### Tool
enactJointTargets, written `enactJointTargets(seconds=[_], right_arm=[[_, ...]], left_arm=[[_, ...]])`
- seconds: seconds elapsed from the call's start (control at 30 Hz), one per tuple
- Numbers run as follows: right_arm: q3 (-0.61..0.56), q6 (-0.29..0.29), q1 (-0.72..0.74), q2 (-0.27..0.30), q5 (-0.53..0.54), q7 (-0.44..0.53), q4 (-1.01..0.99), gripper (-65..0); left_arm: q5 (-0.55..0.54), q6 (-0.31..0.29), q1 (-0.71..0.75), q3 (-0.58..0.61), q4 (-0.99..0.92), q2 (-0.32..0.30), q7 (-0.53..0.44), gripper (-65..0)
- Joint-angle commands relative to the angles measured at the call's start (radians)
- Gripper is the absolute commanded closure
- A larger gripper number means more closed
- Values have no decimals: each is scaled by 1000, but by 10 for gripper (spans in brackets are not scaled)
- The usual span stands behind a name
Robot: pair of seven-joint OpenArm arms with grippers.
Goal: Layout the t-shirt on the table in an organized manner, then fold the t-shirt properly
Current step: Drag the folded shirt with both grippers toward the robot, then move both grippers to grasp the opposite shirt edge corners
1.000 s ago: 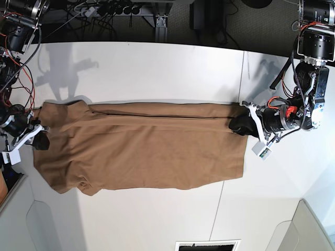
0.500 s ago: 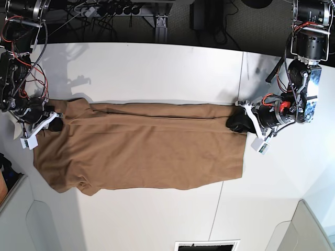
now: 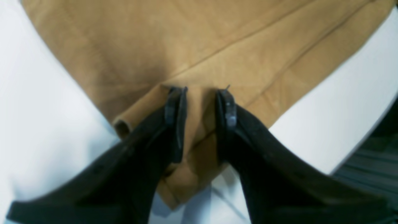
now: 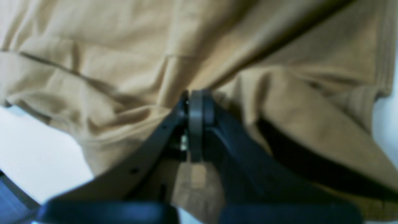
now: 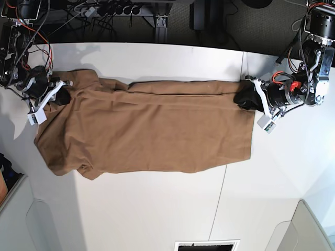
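Observation:
The tan-brown t-shirt (image 5: 146, 130) lies stretched lengthwise across the white table (image 5: 157, 209), folded along its far edge. On the right of the base view, my left gripper (image 5: 245, 98) holds the shirt's far right corner. In the left wrist view a fold of the t-shirt (image 3: 186, 46) fills the gap between the two black fingers of the left gripper (image 3: 201, 102). My right gripper (image 5: 62, 94) grips the far left corner, near the sleeve. The right wrist view shows the right gripper (image 4: 196, 99) pinched tight on bunched t-shirt (image 4: 93, 62).
A thin dark seam (image 5: 225, 193) runs across the table on the right. Cables and dark frame parts (image 5: 120, 10) sit beyond the far edge. Grey panels stand at the near corners (image 5: 309, 230) (image 5: 21, 219). A dark opening (image 5: 207, 246) lies at the near edge.
Both grippers have moved toward the table's far edge, pulling the shirt's far edge with them. The shirt now lies farther back.

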Motion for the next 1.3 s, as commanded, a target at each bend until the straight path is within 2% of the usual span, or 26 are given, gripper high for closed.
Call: enactJointTargets(seconds=[0.0, 0.3, 0.6, 0.7, 0.8, 0.9, 1.0, 1.07, 1.17, 1.2, 1.27], right_arm=[[8, 2, -19, 16, -20, -28, 20, 0], [109, 2, -116, 16, -17, -43, 118, 0], [186, 2, -125, 16, 65, -80, 129, 0], [193, 2, -115, 16, 79, -73, 132, 0], [216, 2, -114, 16, 78, -18, 151, 0], [262, 1, -99, 16, 77, 36, 167, 0], [305, 1, -39, 16, 69, 37, 167, 0], [319, 1, 10, 16, 53, 38, 161, 0], [320, 1, 86, 19, 27, 48, 127, -211], [320, 0, 111, 19, 16, 60, 111, -259], [316, 0, 168, 20, -16, 95, 66, -287]], left_arm=[[-1, -6, 11, -6, 29, -26, 18, -195], [-1, -6, 110, -45, 140, -28, 55, -196], [0, -6, 137, -46, 193, -28, 57, -196], [-1, -6, 134, -59, 193, -29, 57, -196], [-27, -6, 135, -97, 193, -29, 58, -197], [-59, -6, 132, -152, 193, -29, 57, -236], [-94, -6, 117, -197, 193, -29, 57, -291], [-99, -6, 97, -207, 193, -29, 57, -292], [-101, -6, 71, -207, 193, -28, 47, -293], [-101, -6, 64, -207, 193, -29, 41, -293], [-101, -6, 51, -207, 193, -29, 38, -319]])
